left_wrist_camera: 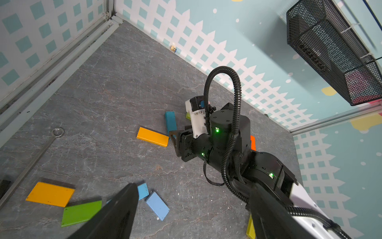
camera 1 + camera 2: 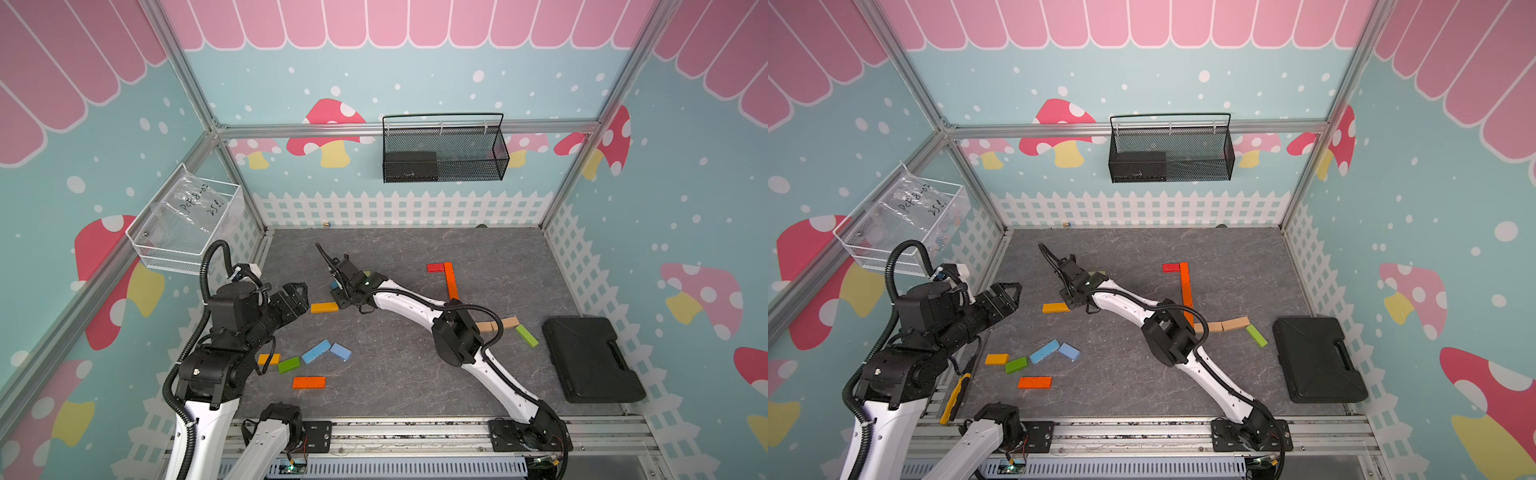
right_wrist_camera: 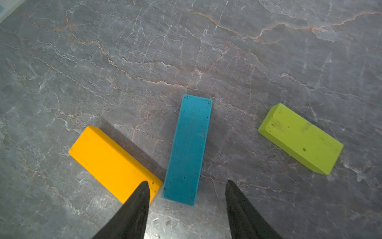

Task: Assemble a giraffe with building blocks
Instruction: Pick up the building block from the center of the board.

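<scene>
Top views: grey marbled tabletop [image 2: 395, 374], mushroom-print walls [image 2: 415, 91].

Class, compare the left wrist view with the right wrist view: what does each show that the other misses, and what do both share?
Only the left wrist view: the right arm from outside, the black mesh basket on the wall, two light blue blocks, a green block and a second yellow block.
Only the right wrist view: the right gripper from inside, open, fingertips either side of the teal block, and the lime block in full.
Both: the teal block, the yellow block beside it and the grey table.
</scene>
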